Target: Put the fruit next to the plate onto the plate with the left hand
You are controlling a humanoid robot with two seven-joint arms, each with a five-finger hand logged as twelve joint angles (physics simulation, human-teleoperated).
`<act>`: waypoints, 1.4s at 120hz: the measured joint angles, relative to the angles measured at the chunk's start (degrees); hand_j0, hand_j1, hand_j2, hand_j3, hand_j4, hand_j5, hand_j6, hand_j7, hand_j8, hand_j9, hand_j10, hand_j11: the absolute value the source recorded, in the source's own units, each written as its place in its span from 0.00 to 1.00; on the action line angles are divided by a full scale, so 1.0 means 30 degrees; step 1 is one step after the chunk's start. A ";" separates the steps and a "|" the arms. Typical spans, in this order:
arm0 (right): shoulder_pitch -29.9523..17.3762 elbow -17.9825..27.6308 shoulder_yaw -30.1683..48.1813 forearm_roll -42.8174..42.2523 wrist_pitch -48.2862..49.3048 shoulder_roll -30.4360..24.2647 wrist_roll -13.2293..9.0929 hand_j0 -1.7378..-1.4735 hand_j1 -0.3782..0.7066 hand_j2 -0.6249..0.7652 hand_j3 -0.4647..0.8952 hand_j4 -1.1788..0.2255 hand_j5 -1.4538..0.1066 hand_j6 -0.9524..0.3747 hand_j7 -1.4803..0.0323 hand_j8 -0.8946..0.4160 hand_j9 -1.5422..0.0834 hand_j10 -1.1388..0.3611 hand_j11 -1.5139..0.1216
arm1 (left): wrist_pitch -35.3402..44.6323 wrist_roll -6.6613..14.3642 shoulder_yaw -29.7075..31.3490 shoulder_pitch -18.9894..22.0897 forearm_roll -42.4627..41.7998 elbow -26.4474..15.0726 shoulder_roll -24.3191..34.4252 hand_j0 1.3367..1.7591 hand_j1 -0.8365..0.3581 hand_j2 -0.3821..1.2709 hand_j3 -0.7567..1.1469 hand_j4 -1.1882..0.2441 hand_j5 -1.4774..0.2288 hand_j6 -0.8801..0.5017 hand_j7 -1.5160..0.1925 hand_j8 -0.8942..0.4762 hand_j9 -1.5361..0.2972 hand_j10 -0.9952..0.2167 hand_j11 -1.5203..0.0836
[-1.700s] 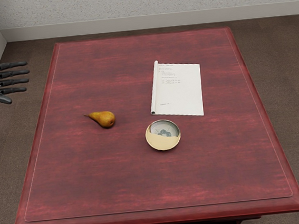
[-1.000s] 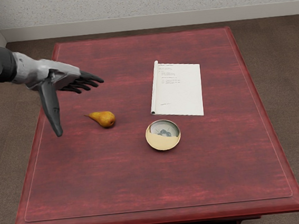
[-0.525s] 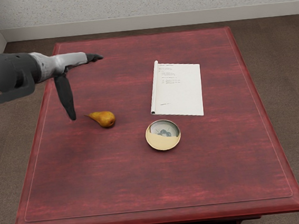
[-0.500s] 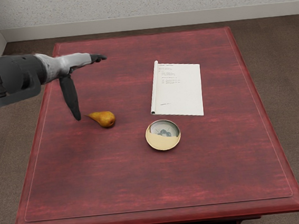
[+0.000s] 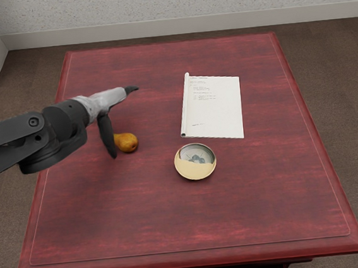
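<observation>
Where the left arm [image 5: 27, 139] comes in from the picture's left edge, it crosses the tabletop's left border, dark forearm low and thick, grey wrist angled up and to the right. Left hand [image 5: 107, 103] sits over the left-centre of the tabletop [image 5: 174, 217]. Its fingers [image 5: 127, 90] are stretched out straight, close together, dark tips pointing right toward the far side. The thumb [image 5: 108, 137] is spread well away from them and hangs down, so the hand is opened out with nothing in it. Thumb tip overlaps the left end of the pear [image 5: 127, 142] in this view; contact or just in front, cannot tell. The pear lies on its side on the bare tabletop, yellow-brown, round end to the right, narrow end hidden behind the thumb. It is below the stretched fingers, not on the plate [image 5: 195, 161]. The plate is to the right of the pear and a little nearer the front edge, clearly apart from it, with red wood showing between them. It is small and round, with a cream rim and a greyish middle; nothing rests on it. A white sheet of paper [image 5: 213, 105] lies flat just behind the plate and slightly right, near it but not touching, with faint print near its upper left and a raised left edge. Right arm does not show. Brown floor [image 5: 349, 60] surrounds the tabletop, pale wall [image 5: 154, 3] at the top.
</observation>
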 joint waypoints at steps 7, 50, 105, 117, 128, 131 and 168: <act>-0.0002 0.0000 0.0000 0.0000 0.0000 0.0000 0.0000 0.30 0.04 0.45 0.34 0.83 0.92 0.71 0.97 0.67 0.94 0.75 0.91 | 0.0224 0.0000 0.0040 0.0062 0.0191 0.0012 -0.0172 0.76 0.99 0.23 0.40 0.82 0.86 0.63 0.88 0.64 0.83 0.81 0.94; 0.0000 0.0000 0.0000 0.0000 0.0000 0.0000 0.0000 0.30 0.04 0.45 0.34 0.83 0.92 0.71 0.97 0.67 0.94 0.75 0.91 | 0.0789 0.0000 0.0168 0.0873 0.0454 0.2161 -0.1523 0.76 0.98 0.23 0.40 0.82 0.86 0.63 0.88 0.64 0.83 0.81 0.94; -0.0001 0.0000 0.0000 0.0000 0.0000 0.0000 0.0000 0.30 0.04 0.45 0.34 0.83 0.92 0.71 0.97 0.67 0.94 0.75 0.91 | 0.2332 0.0000 0.0874 0.1377 0.0461 0.2815 -0.1802 0.76 0.92 0.24 0.40 0.78 0.81 0.58 0.83 0.60 0.79 0.76 0.89; -0.0003 0.0000 0.0000 0.0000 0.0000 0.0000 0.0000 0.30 0.04 0.45 0.34 0.83 0.92 0.71 0.97 0.67 0.94 0.75 0.91 | 0.2356 0.0000 0.0936 0.1556 0.0463 0.2867 -0.1818 0.76 0.87 0.25 0.40 0.74 0.77 0.54 0.79 0.56 0.75 0.71 0.85; -0.0001 0.0000 0.0000 0.0000 0.0000 0.0000 0.0000 0.30 0.04 0.45 0.34 0.83 0.92 0.71 0.97 0.67 0.94 0.75 0.91 | 0.2373 0.0000 0.0971 0.1619 0.0463 0.2886 -0.1818 0.76 0.82 0.25 0.40 0.71 0.73 0.51 0.76 0.52 0.72 0.68 0.81; -0.0002 0.0000 0.0000 0.0000 0.0000 0.0000 0.0000 0.30 0.04 0.45 0.34 0.83 0.92 0.71 0.97 0.67 0.94 0.75 0.91 | 0.2406 0.0000 0.0977 0.1626 0.0464 0.2889 -0.1818 0.76 0.81 0.25 0.40 0.70 0.73 0.50 0.75 0.52 0.71 0.67 0.80; 0.0000 0.0000 0.0000 0.0000 0.0000 0.0000 0.0000 0.30 0.04 0.45 0.34 0.83 0.92 0.71 0.97 0.67 0.94 0.75 0.91 | 0.3753 0.0000 0.1027 0.2085 0.0982 0.2899 -0.2194 0.76 0.74 0.26 0.40 0.65 0.68 0.45 0.70 0.47 0.66 0.61 0.75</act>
